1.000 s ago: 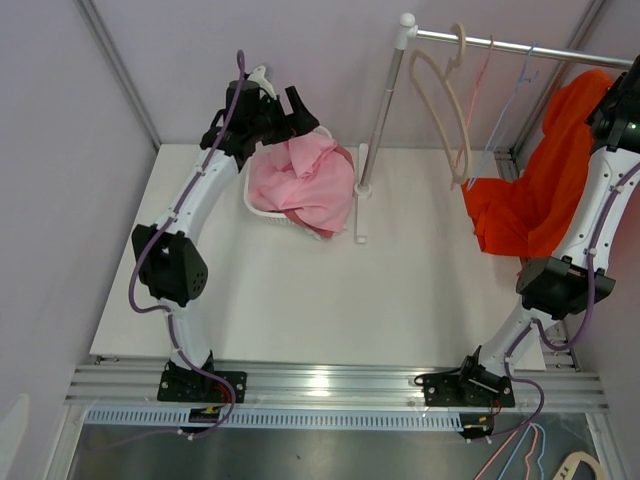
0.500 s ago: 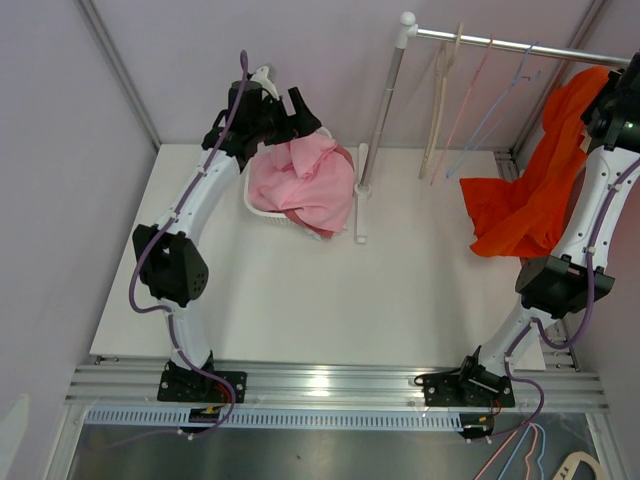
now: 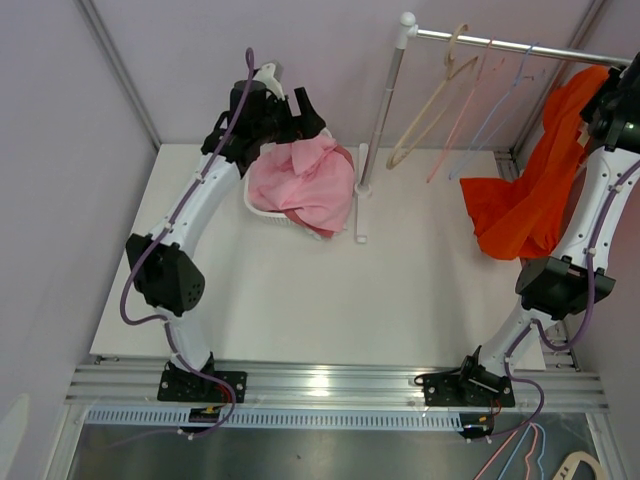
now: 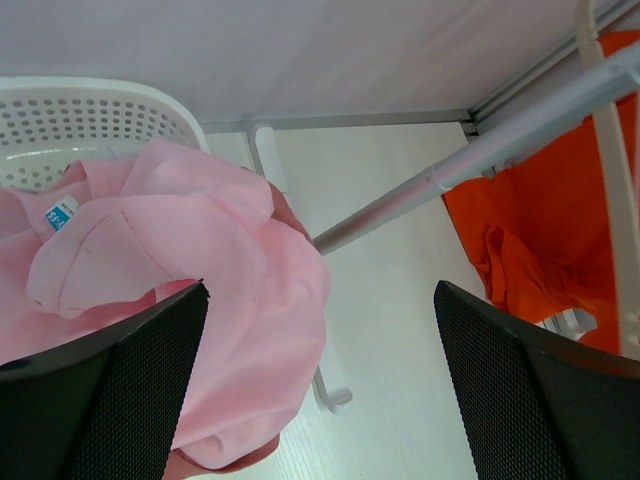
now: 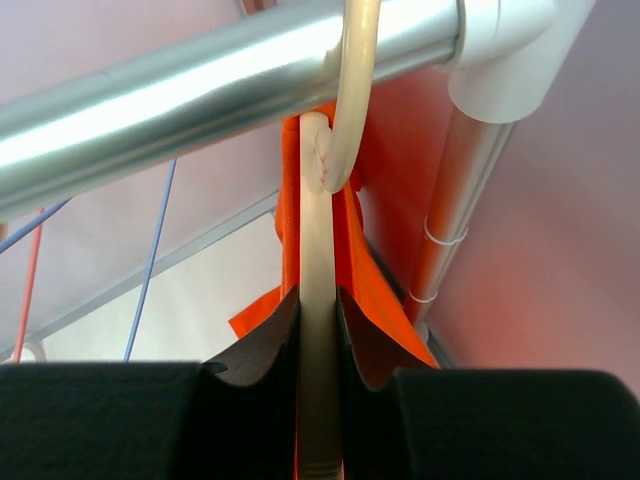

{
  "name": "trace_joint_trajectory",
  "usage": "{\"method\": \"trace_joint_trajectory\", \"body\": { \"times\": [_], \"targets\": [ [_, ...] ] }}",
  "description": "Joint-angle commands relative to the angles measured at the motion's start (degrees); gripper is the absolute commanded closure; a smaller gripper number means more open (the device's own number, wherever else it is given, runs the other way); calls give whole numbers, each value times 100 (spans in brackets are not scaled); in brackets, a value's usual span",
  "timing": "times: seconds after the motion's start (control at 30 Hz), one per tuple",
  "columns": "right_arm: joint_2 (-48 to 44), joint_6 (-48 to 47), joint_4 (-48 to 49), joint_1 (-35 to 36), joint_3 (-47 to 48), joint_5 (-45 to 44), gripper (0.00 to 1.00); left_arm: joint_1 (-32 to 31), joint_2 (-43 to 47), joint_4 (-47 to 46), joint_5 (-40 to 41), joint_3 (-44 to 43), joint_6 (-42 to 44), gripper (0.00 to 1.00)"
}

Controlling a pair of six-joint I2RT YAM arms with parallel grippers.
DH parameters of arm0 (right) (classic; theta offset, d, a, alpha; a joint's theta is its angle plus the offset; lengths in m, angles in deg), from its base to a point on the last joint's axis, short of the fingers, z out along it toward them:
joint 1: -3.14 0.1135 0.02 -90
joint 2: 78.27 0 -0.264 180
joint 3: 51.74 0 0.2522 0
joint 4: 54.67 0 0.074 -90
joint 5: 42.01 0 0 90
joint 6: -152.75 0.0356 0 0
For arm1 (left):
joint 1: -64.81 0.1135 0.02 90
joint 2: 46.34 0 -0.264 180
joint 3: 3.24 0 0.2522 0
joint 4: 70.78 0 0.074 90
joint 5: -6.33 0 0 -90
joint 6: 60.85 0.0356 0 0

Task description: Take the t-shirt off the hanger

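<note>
The orange t-shirt hangs on a cream hanger at the right end of the metal rail. The hanger's hook sits over the rail. My right gripper is shut on the hanger's neck just under the hook, with orange cloth behind it. In the top view this gripper is up at the rail's right end. My left gripper is open and empty. In the top view the left gripper hovers over a pink garment.
The pink garment lies in a white perforated basket at the back left. The rack's upright post stands beside the basket. A cream hanger, a pink one and a blue one hang empty on the rail.
The empty hangers have swung on the rail and now tilt to the left. The orange t-shirt's lower part has shifted slightly. The left arm has risen a little over the basket.
</note>
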Motion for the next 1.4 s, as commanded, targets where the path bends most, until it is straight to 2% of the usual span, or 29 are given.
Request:
{"method": "trace_joint_trajectory", "body": {
  "times": [0.0, 0.33, 0.6, 0.7, 0.8, 0.83, 0.9, 0.97, 1.0, 1.1, 1.17, 1.23, 1.37],
  "targets": [
    [-552, 121, 559, -102, 105, 144, 100, -192, 796, -202, 325, 32, 363, 0],
    [-799, 147, 567, -40, 166, 620, 100, -464, 1447, -396, 659, 287, 759, 1],
    [-719, 349, 305, -14, 254, 1744, 100, -526, 1561, -422, 589, 226, 768, 0],
    [-789, 454, -29, -14, 228, 1833, 100, -596, 1631, -387, 510, 217, 838, 0],
    [-1060, 533, -329, 13, 0, 1738, 100, -1051, 1947, -570, 755, 453, 1520, 0],
    [-1175, 595, -355, 30, -122, 1702, 100, -1192, 2096, -745, 860, 968, 1741, 1],
    [-1569, 648, -373, 56, -597, 1623, 100, -1483, 2632, -1367, 862, 1384, 2198, 1],
    [-1843, 700, -443, 100, -878, 1412, 100, -1808, 2966, -1739, 608, 2138, 2349, 1],
    [-2123, 709, -461, 179, -1158, 1299, 100, -1966, 3272, -2071, 223, 2516, 2359, 1],
    [-2546, 709, -408, 337, -1721, 1262, 100, -2195, 3809, -2661, -716, 3186, 2245, 1],
    [-2845, 753, -443, 408, -1863, 1245, 100, -2581, 3986, -3136, -1088, 3721, 2270, 1],
    [-3038, 797, -505, 566, -1978, 1236, 100, -3038, 4075, -3287, -1528, 3916, 2463, 1],
    [-3224, 824, -698, 856, -2039, 990, 100, -3733, 3742, -3060, -1644, 3953, 2754, 0]
  ]
}}
